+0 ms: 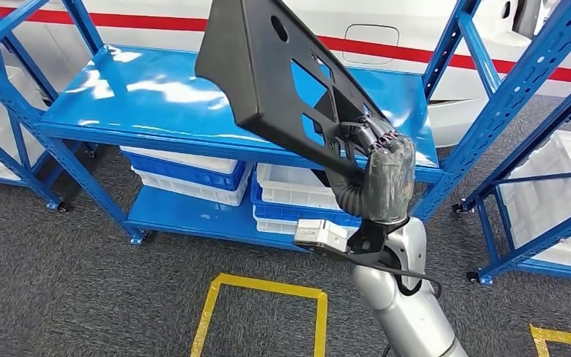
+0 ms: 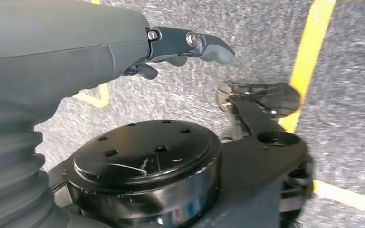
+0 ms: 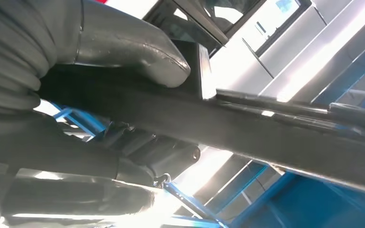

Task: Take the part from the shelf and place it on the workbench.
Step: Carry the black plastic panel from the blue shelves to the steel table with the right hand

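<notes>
The part (image 1: 268, 71) is a flat black plate with several cut-outs, held up in the air in front of the blue shelf (image 1: 156, 97). My right hand (image 1: 381, 167) grips its lower narrow end, thumb on one face and fingers on the other. In the right wrist view the part (image 3: 266, 137) runs as a dark bar across the picture, with my right hand (image 3: 123, 52) pressing its thumb onto it. My left hand (image 2: 171, 42) hangs over the grey carpet with its fingers partly stretched out and nothing in it.
The shelf's top board is bare and glossy. White and blue bins (image 1: 193, 175) are stacked on its lower level. More blue racks stand at the left and right, one holding a white bin (image 1: 550, 193). Yellow floor tape (image 1: 260, 297) marks a square on the carpet.
</notes>
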